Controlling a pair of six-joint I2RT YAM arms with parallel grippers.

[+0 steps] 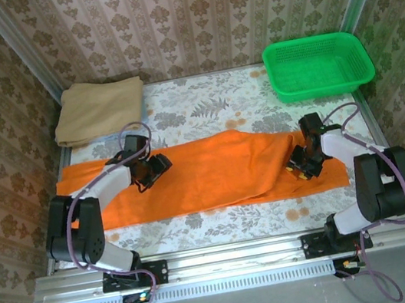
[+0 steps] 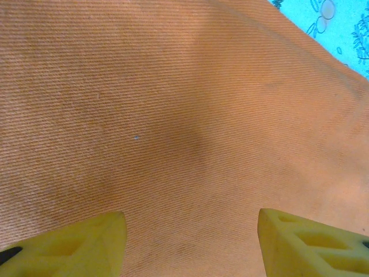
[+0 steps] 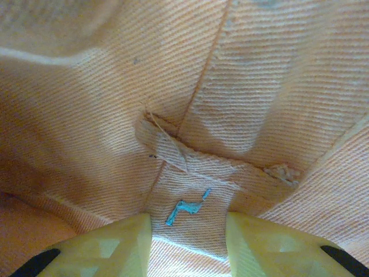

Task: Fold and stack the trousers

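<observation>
Here, the left gripper (image 2: 190, 225) hangs over the trousers' (image 1: 214, 173) left end, fingers (image 2: 86, 245) spread; the right gripper (image 3: 189, 225) is part open over their right end.

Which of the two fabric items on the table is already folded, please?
The tan cloth at the far left: it sits as a neat folded rectangle, while the orange trousers lie spread out in one long strip.
</observation>
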